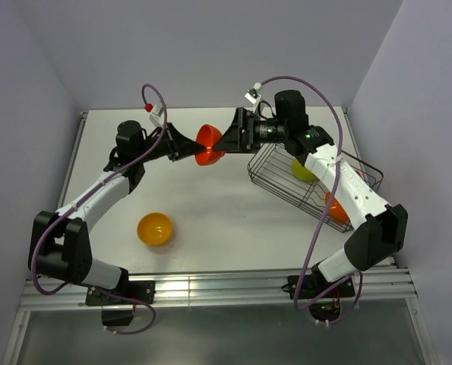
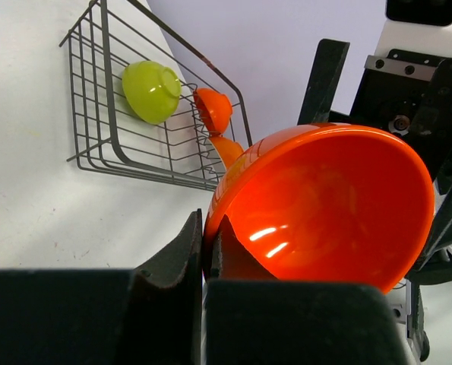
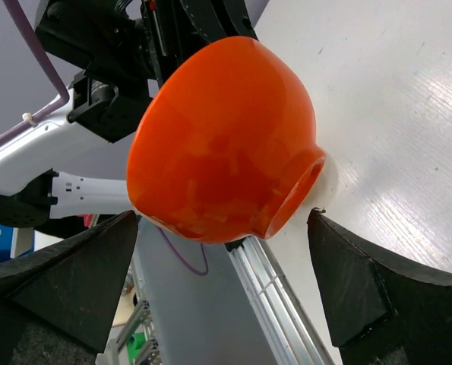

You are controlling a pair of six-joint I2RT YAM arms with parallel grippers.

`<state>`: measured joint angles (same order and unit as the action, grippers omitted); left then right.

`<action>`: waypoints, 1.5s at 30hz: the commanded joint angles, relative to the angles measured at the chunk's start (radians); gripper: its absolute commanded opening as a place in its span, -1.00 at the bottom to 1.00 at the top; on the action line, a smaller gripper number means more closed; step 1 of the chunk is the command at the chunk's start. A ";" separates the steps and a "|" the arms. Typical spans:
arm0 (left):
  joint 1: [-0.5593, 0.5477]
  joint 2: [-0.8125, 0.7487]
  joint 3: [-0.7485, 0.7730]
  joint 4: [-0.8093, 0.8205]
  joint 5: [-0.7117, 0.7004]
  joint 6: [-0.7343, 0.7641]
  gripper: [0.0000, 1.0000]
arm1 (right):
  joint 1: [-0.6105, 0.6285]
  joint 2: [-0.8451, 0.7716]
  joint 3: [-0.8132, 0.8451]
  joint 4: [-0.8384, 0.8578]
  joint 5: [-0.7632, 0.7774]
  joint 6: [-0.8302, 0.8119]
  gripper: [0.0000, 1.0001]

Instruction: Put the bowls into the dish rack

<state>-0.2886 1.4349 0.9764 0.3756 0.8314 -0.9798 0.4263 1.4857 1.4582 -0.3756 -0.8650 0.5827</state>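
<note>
A white bench [image 1: 233,220] sits inside pale lilac walls. From above, we see the left pincer [image 1: 191,147] holding a red-orange bowl [image 1: 209,144] in the air over the far middle. The right pincer [image 1: 227,139] faces it closely from the right. The dish rack [image 1: 275,179] lies on the right and holds a lime green bowl [image 1: 303,169] and a second red-orange bowl [image 1: 336,207]. A yellow-orange bowl [image 1: 154,229] rests alone at the near left.

In the left wrist view, the left pincer is clamped on the held bowl's rim, one finger inside the wall and one outside.

In the right wrist view, the right fingers [image 3: 66,281] stand apart on either side of the bowl's foot, touching nothing that we can see.

We judge this to be a handover, and the risk is timing. If the left lets go before the right has closed, the bowl drops to the bench. The glossy, rounded wall could also slip from a grip near the foot.
</note>
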 commanded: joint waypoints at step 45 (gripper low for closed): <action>-0.050 -0.037 0.096 -0.145 -0.173 0.182 -0.99 | 0.022 0.048 -0.007 0.037 -0.014 0.077 0.74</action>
<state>-0.3202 1.4368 1.0164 0.1905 0.7059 -0.8158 0.4343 1.5326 1.4586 -0.3851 -0.8242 0.6205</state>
